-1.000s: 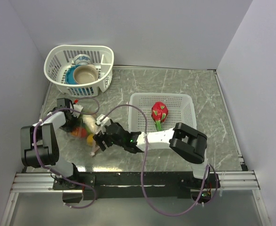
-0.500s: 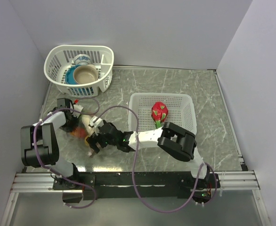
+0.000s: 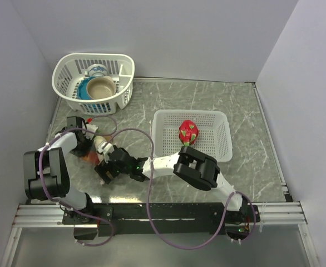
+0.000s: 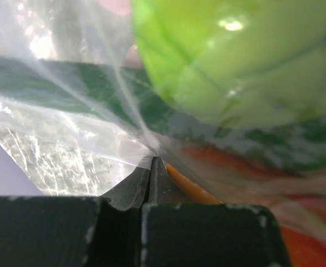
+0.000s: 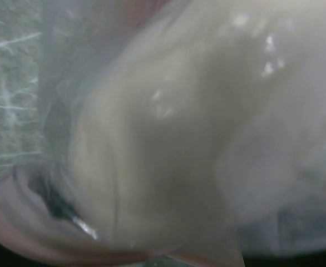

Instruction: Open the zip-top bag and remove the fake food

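While one dragon fruit [image 3: 188,132] lies in the square basket [image 3: 221,146], the bag [image 3: 93,154] sits at the desk's [image 3: 218,100] left side between my left claw [image 3: 90,134], at its far edge, and right claw [image 3: 105,168], at its near edge. From my left wrist, the claw is closed on a thin fold of film, a green ball [image 4: 235,55] and orange piece [image 4: 302,245] just behind it. From my right wrist, a white oblong [image 5: 168,128] fills a blurred frame beside a pink strip [image 5: 10,222]; whether this claw is open I cannot tell. My judgement: a hard pull could slip that pinch, or drag the bag along with the food.
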`<move>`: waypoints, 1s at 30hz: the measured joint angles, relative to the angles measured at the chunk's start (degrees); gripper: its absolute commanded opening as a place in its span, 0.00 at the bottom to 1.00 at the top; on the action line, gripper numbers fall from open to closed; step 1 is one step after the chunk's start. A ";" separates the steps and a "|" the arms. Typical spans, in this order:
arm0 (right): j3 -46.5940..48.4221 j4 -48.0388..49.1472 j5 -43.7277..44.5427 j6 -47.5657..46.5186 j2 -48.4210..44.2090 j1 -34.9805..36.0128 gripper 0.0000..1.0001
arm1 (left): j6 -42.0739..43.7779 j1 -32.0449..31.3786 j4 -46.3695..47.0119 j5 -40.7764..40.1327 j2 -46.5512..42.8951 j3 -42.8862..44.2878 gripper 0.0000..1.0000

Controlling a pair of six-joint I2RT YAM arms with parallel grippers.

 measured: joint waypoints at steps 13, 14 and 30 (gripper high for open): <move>-9.40 7.04 4.74 0.39 -4.87 0.11 0.49 | -0.42 0.00 0.35 -0.24 -1.01 -2.25 0.01; -10.82 7.32 5.29 0.37 -6.16 0.11 0.49 | -0.42 0.00 0.46 -0.44 -0.94 -2.25 0.01; -40.00 8.24 22.34 2.99 -44.15 -2.80 0.02 | -0.22 2.14 3.06 -3.54 1.68 -0.72 0.01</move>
